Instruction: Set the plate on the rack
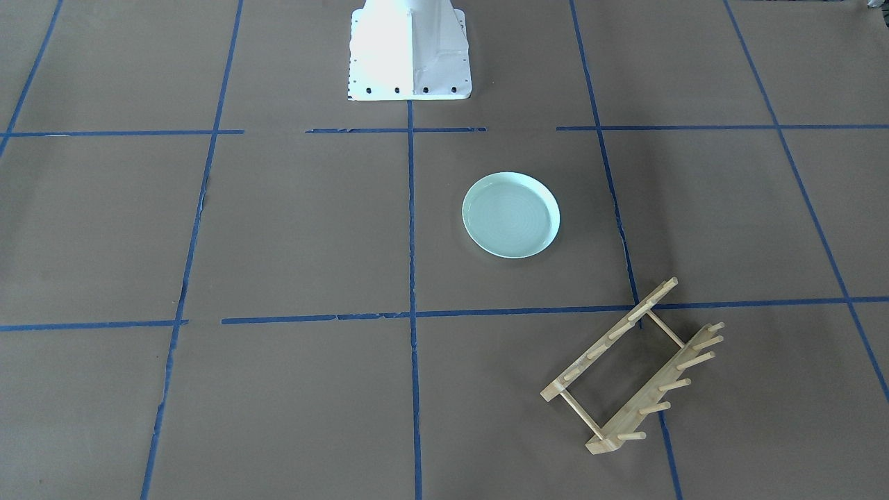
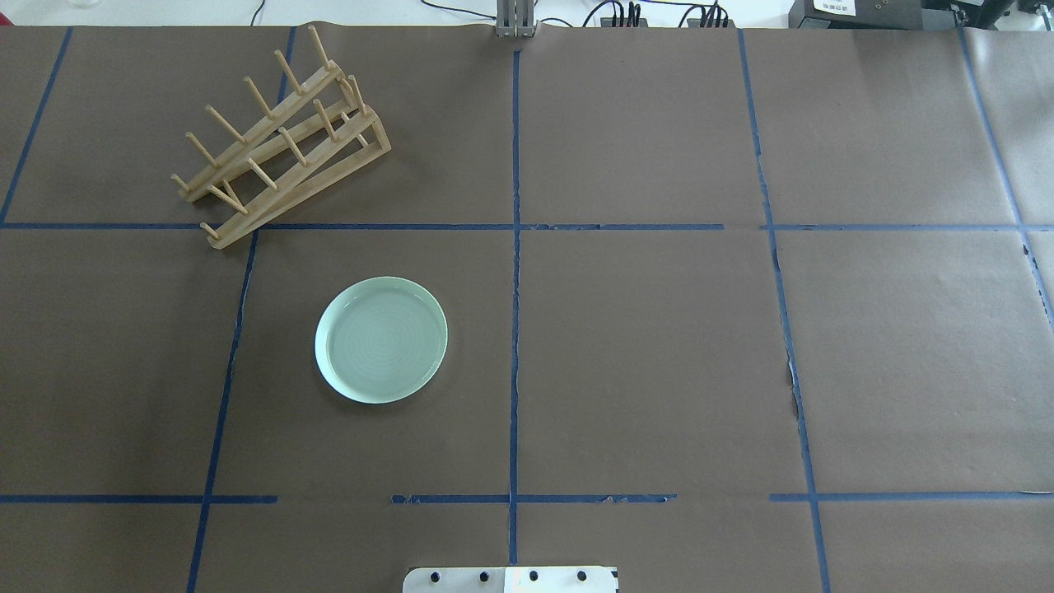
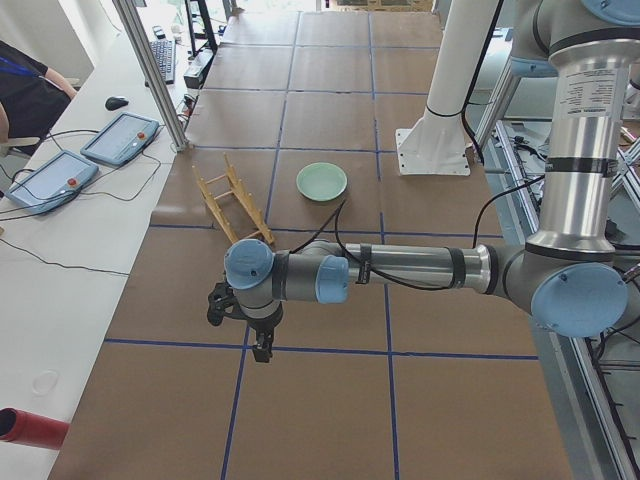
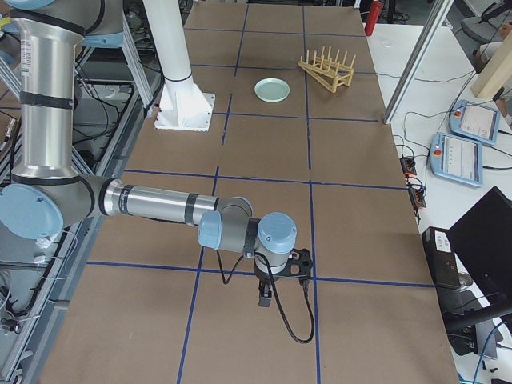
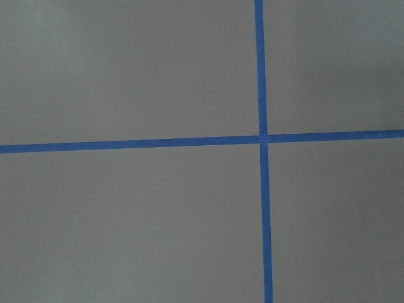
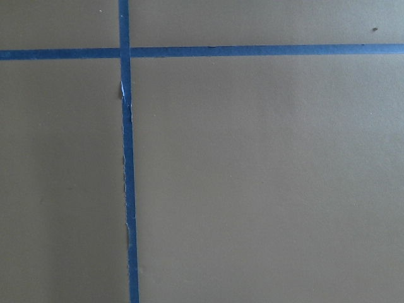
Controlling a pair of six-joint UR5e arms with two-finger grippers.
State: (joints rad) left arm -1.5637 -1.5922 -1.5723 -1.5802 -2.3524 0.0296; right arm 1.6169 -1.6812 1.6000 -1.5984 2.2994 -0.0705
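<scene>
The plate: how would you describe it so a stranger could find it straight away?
Start with the brown table crossed by blue tape lines. On the robot's left half, just nearer the robot than the wooden rack, lies the plate. It alone is round and pale mint-green.

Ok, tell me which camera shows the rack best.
The exterior front-facing view: the rack lies near the camera, both rails, peg rows and joining dowels clearly apart. Overhead exterior shows it whole but its rails overlap. Both side views show it small and far. The wrist views miss it.
</scene>
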